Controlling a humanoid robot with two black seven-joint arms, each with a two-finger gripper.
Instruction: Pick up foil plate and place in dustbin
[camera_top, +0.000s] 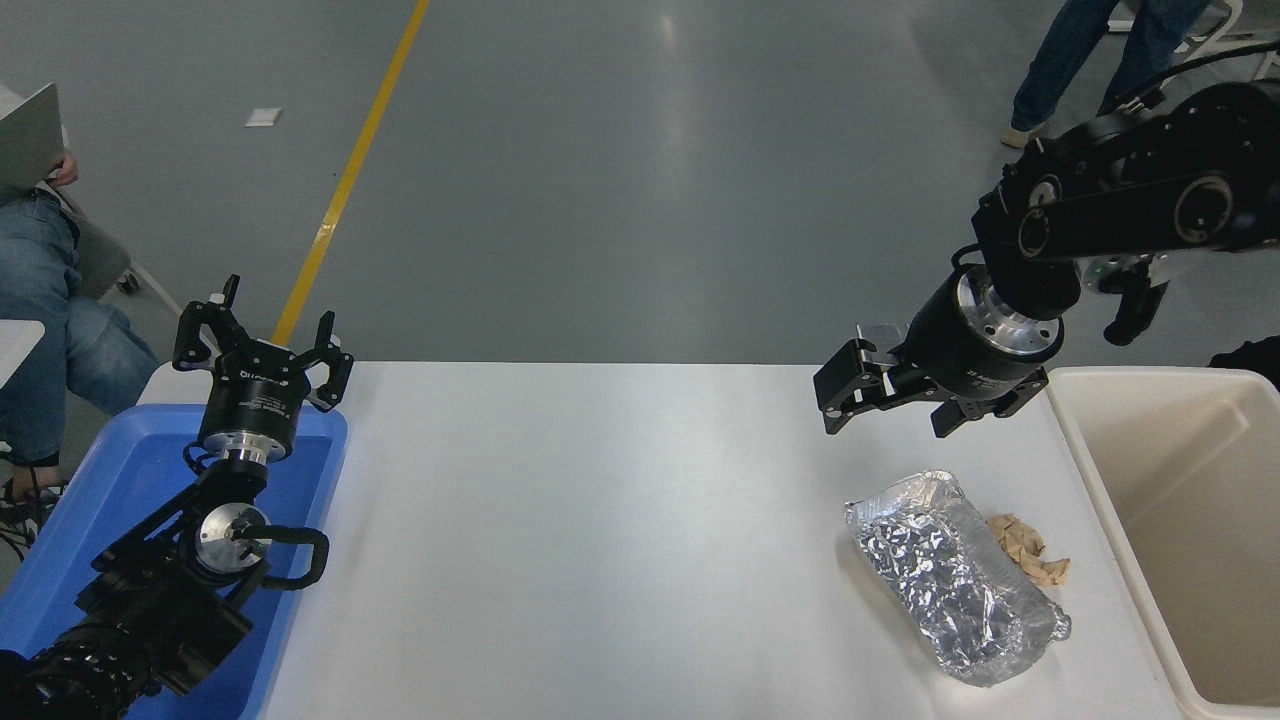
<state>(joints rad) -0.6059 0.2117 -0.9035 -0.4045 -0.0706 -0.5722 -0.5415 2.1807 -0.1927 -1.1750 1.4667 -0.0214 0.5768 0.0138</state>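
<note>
White table: smooth, matte laminate, rectangular, taking up the lower half of the view. Grey polished floor beyond it, glossy with soft reflections and crossed by a yellow painted line running toward 12 o'clock.

Dustbin: large beige-cream plastic, rectangular, smooth walls, rounded rim. It stands at the table's 3 o'clock edge and its visible inside shows bare.

Blue rectangular plastic tub: at the 9 o'clock edge, glossy, with rounded corners.

Left arm: black, jointed, lying over the tub. Left gripper points toward 12 o'clock, its fingers spread wide, holding nothing.

Right arm: black, entering from the 2 o'clock corner. Right gripper hangs above the table and points almost straight down; how far its jaws are parted cannot be told from this angle, and nothing is seen in its hold. It is well apart from the plate, which lies toward 5 o'clock of it.

Foil plate: crinkled, shiny silver aluminium, oblong with rounded corners, lying flat on the table at about 4 o'clock, near the dustbin but not touching it. Its long axis runs from 11 to 5 o'clock.

Crumpled tan paper wad: just beside the plate, between it and the bin.

Persons: jeans-clad legs seated at 9 o'clock, and another pair standing at 1 o'clock.
</note>
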